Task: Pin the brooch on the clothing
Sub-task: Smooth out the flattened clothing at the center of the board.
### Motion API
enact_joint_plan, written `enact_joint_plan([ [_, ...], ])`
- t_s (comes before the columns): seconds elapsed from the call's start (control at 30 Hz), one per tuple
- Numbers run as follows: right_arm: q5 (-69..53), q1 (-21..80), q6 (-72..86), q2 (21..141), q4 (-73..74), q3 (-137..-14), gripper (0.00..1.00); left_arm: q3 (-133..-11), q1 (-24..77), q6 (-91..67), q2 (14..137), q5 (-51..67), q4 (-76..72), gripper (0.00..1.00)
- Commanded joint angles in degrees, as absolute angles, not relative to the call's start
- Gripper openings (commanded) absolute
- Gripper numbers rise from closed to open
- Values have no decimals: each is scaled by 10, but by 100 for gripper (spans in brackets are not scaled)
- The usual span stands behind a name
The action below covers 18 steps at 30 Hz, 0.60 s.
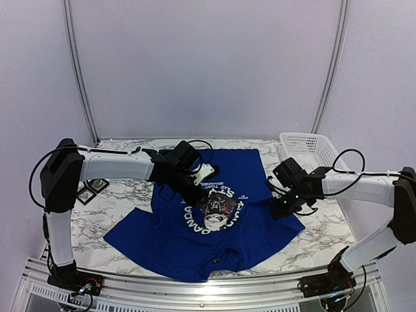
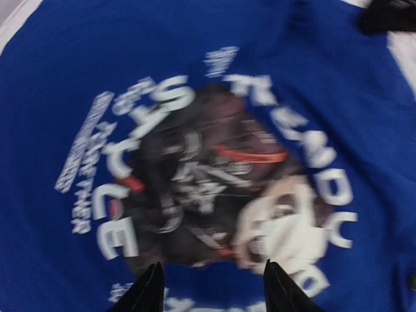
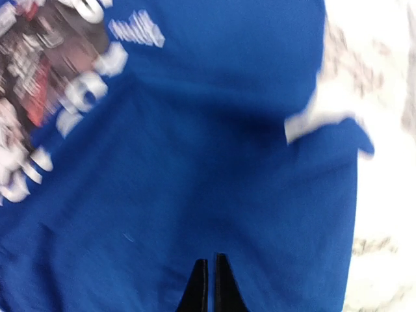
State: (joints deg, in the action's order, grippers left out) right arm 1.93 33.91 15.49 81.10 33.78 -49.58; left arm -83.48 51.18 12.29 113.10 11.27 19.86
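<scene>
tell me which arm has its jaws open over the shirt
The white left arm: its jaws stand apart above the panda print of the royal-blue T-shirt. The right arm has its jaws pressed shut over plain blue fabric.

The tabletop [image 1: 123, 198] is white marble with grey swirls. A blue T-shirt [image 1: 188, 244] lies spread out in the middle (its panda picture faces up). A white basket [image 1: 311, 148] sits at the far right corner. Two small dark squares [image 1: 93, 189] lie near the left edge.
</scene>
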Motion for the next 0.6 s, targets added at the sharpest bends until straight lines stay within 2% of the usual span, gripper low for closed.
enact_joint_plan([
  [0.0, 64, 334, 232, 765, 360, -433, 0, -860, 464, 21, 1184, -73, 167, 53],
  [0.33, 48, 334, 324, 772, 380, -379, 0, -863, 382, -29, 1273, -197, 165, 53],
  [0.57, 22, 334, 343, 798, 379, -358, 0, -877, 335, -33, 1294, -211, 165, 54],
])
